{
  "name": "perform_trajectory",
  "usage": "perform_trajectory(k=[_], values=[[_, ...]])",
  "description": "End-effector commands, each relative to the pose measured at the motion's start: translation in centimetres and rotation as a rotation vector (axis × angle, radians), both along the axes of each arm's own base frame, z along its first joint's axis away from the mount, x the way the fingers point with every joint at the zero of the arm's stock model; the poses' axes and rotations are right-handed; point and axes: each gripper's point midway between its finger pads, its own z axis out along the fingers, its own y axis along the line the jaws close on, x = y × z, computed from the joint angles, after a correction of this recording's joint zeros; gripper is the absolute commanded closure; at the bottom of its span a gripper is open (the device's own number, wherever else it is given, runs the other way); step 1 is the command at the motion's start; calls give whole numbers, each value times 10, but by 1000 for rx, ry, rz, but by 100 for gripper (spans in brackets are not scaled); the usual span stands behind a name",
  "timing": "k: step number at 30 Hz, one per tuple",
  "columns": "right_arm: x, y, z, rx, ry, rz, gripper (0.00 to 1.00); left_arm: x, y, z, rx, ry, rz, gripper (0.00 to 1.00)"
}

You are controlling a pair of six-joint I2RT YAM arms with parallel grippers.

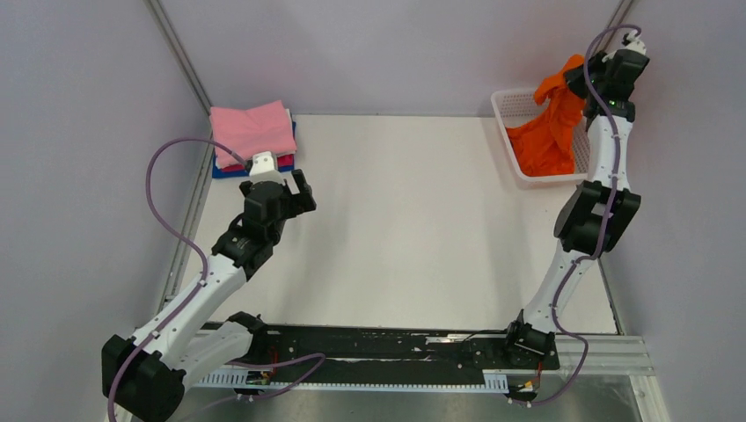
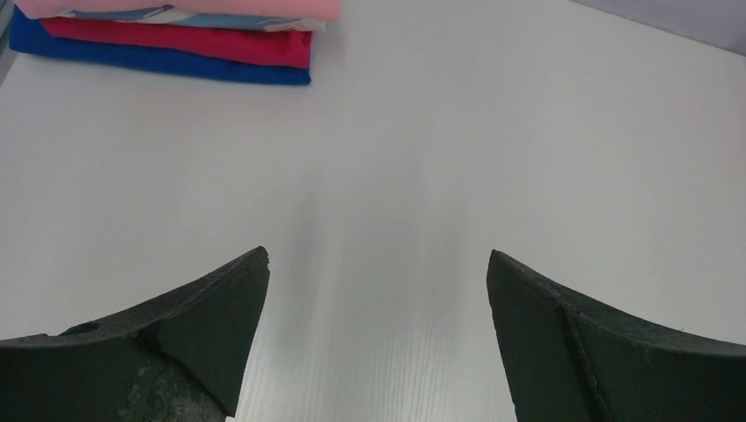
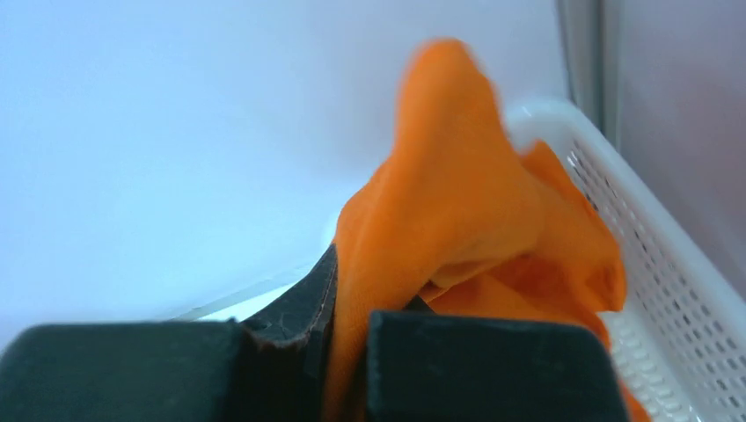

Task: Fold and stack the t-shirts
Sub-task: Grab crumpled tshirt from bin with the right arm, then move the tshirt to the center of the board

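A bright orange t-shirt (image 1: 550,132) hangs out of the white mesh basket (image 1: 510,104) at the back right. My right gripper (image 1: 576,79) is shut on its top end and holds it up above the basket; in the right wrist view the orange cloth (image 3: 457,202) is pinched between the jaws of the right gripper (image 3: 352,352). A stack of folded t-shirts (image 1: 252,134), pink on top with magenta and blue below, lies at the back left; it also shows in the left wrist view (image 2: 176,40). My left gripper (image 1: 295,189) is open and empty just in front of the stack, with bare table between its jaws (image 2: 378,259).
The white table (image 1: 396,220) runs between the stack and the basket. Grey walls close the back and both sides. A black rail (image 1: 378,347) with the arm bases lies along the near edge.
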Motion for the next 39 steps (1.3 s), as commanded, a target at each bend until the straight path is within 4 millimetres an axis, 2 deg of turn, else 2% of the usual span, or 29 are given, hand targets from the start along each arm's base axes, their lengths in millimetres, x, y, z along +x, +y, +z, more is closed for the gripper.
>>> perform_trajectory(k=[1, 5, 9, 13, 16, 20, 23, 26, 29, 31, 33, 36, 37, 39], values=[[-45, 67, 161, -150, -316, 209, 100, 1, -5, 14, -40, -54, -18, 0], [-83, 135, 224, -168, -455, 391, 100, 0, -5, 15, -46, -52, -17, 0], [-125, 212, 292, -235, -618, 532, 100, -3, -3, 18, -56, -61, -11, 0], [-175, 294, 339, -234, -757, 719, 100, -6, 1, 17, -62, -68, 6, 0], [-208, 340, 348, -194, -798, 857, 100, -8, 8, 19, -69, -74, 42, 0], [-245, 387, 337, -171, -805, 1009, 100, -15, 20, 22, -92, -71, 114, 0], [-263, 407, 311, -133, -748, 1079, 100, -24, 27, 26, -116, -81, 146, 0], [-265, 408, 267, -85, -646, 1072, 100, -29, 32, 32, -146, -109, 164, 0], [-252, 393, 191, -44, -464, 954, 95, -31, 31, 30, -166, -117, 159, 0], [-245, 373, 125, -16, -311, 827, 92, -30, 29, 29, -168, -112, 150, 0], [-243, 342, 51, 45, -137, 665, 84, -29, 27, 25, -167, -97, 147, 0], [-254, 286, -42, 134, 65, 435, 55, -24, 22, 17, -164, -65, 141, 0], [-258, 264, -59, 155, 107, 363, 37, -22, 20, 17, -168, -61, 136, 0], [-267, 240, -69, 146, 137, 276, 5, -18, 10, 12, -174, -33, 100, 0]])
